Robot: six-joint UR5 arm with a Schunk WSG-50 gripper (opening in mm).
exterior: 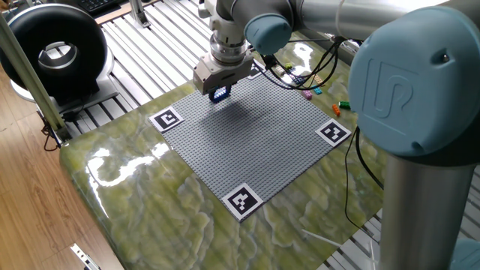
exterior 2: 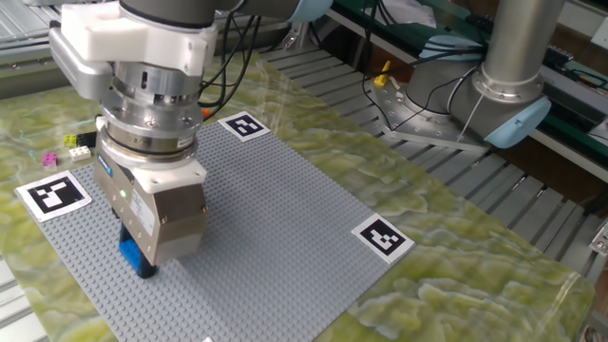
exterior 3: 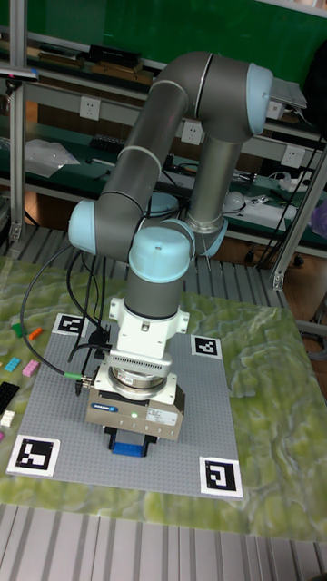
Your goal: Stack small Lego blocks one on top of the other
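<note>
The other fixed view shows the jaws closed on a blue brick [exterior 2: 136,256] low over the baseplate [exterior 2: 275,218], so I'd press it straight down, studs aligned, before letting go.

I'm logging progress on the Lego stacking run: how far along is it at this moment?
Early. No stack shows on the grey baseplate. In hand: the pincer is closed on a blue block low over the baseplate; whether it touches the studs cannot be told. Left: the loose blocks lie off the plate's edge, not yet picked, so nearly all the stacking remains.
</note>
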